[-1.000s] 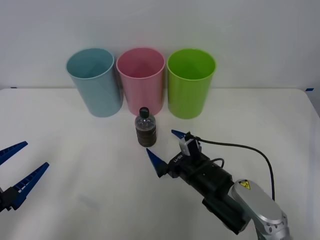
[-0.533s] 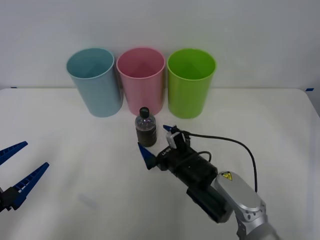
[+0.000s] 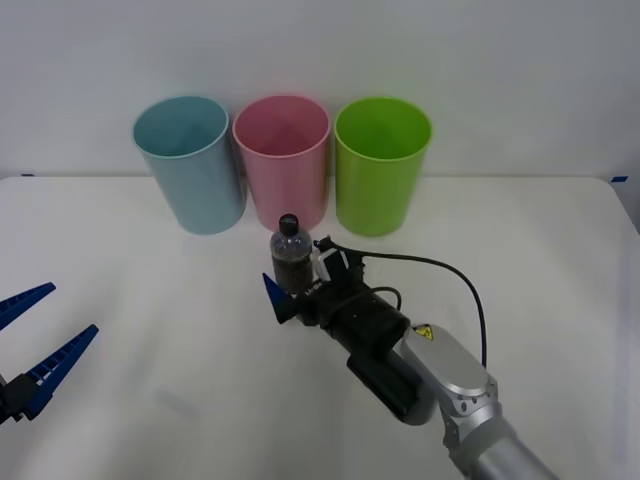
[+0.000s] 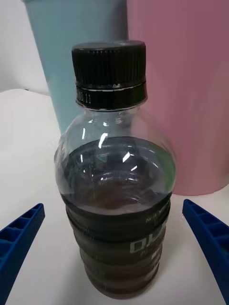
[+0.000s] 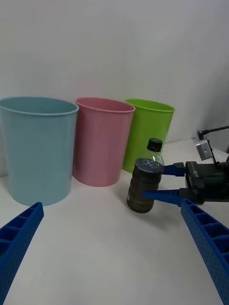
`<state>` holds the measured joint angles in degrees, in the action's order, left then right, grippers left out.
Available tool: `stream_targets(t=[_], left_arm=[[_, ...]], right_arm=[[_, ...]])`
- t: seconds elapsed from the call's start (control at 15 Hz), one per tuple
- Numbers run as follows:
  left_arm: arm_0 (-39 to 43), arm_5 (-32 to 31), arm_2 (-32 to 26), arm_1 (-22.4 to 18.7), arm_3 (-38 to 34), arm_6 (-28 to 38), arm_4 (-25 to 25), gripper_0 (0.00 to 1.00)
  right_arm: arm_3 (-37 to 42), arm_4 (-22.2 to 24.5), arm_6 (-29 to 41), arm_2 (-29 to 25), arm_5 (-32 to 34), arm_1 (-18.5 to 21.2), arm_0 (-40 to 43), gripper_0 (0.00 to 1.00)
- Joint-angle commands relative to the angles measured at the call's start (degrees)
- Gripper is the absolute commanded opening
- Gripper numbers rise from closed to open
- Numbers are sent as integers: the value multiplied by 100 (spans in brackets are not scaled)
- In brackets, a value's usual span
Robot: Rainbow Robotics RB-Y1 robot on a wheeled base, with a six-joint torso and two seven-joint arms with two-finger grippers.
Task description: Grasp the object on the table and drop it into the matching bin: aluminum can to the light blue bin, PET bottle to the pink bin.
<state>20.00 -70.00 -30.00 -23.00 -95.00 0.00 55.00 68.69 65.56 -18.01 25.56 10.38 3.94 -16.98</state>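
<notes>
**Open fingers flank the bottle's ribbed body**

The right gripper stands spread, a finger on either side of the PET bottle, not visibly pressing. The bottle looks thin-walled, smooth and mostly full, so probably slick yet weighty; the ribbed lower body seems the firmest hold. It stands upright on the table, before the pink bin. The right arm reaches in low, nearly level. The left gripper waits open at the table's left edge.
</notes>
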Motion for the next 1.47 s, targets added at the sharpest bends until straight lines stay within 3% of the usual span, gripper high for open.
stream_targets(t=[0.07, 0.73, 0.87, 0.93, 1.0, 1.47], left_arm=[[0, 0, 0, 0, 0, 0, 0, 100], [0, 0, 0, 0, 0, 0, 0, 100], [0, 0, 0, 0, 0, 0, 0, 100], [0, 0, 0, 0, 0, 0, 0, 100], [0, 0, 0, 0, 0, 0, 0, 100], [0, 0, 0, 0, 0, 0, 0, 100]], right_arm=[[-339, 1, -1, -51, -89, -166, -253, 100], [-382, 27, -45, 28, -335, -280, -315, 100], [-382, 45, -45, 28, -335, -297, -315, 38], [-391, 53, -62, 28, -335, -306, -315, 12], [-382, 53, -71, 28, -335, -306, -324, 0], [-382, 62, -62, 28, -335, -306, -332, 0]])
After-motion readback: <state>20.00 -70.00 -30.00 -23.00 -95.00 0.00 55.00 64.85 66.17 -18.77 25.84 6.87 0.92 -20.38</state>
